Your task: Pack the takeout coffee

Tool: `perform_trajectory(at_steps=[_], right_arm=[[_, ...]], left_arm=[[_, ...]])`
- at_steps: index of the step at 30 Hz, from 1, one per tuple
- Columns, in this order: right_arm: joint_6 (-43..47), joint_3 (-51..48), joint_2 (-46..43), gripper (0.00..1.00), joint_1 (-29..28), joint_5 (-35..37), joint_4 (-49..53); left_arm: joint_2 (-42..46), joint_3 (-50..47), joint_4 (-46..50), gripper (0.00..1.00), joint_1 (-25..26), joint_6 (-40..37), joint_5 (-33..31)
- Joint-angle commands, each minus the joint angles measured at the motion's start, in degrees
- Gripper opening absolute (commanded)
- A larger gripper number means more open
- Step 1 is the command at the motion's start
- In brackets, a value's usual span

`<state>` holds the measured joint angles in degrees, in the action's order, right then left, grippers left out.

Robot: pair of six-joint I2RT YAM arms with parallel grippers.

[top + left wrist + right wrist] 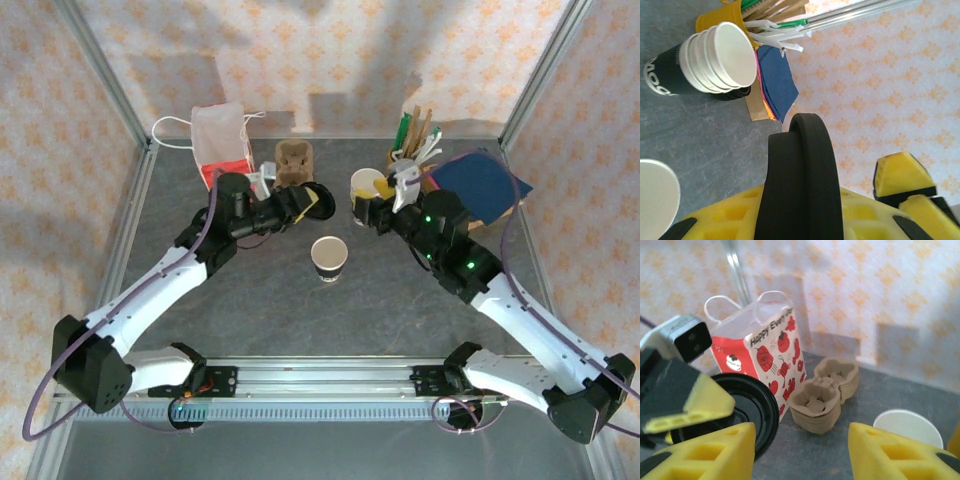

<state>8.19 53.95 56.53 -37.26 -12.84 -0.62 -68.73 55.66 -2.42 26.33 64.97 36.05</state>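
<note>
Small white dark-banded paper cup [329, 258] looked light, crushable; best pinched low. Left gripper [314, 202] clamped black plastic lid [752, 410]; right gripper [802, 440] gaped empty.

Wht cup [329, 258] – blk lid [752, 410]

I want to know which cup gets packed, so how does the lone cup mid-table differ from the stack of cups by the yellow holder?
The lone cup is one cup; the stack is several nested together. The lone cup stands alone, apart from other things; the stack sits close beside the yellow holder. Both are white inside, dark-banded on the outside, and lidless.
</note>
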Motion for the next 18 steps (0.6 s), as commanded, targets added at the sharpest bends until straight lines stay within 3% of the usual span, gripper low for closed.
perform_trajectory(at_steps=[1,6,9,18], right_arm=[[17.36,-4.31,1.0,0.5,-0.36,-9.46,-13.47],[38.76,-6.53,2.41,0.5,-4.9,-9.29,-13.59],[46.54,-7.45,2.93,0.5,-7.23,-7.56,-13.79],[50.61,-7.78,4.84,0.49,-10.48,-3.88,-15.55]], left_arm=[[3.33,-2.21,-1.67,0.2,-1.82,4.3,4.55],[5.71,-3.77,-3.04,0.2,-2.16,7.11,5.7],[6.35,-5.4,-6.2,0.19,-2.16,10.27,5.61],[6.04,-6.78,-10.62,0.19,-2.13,13.58,6.37]])
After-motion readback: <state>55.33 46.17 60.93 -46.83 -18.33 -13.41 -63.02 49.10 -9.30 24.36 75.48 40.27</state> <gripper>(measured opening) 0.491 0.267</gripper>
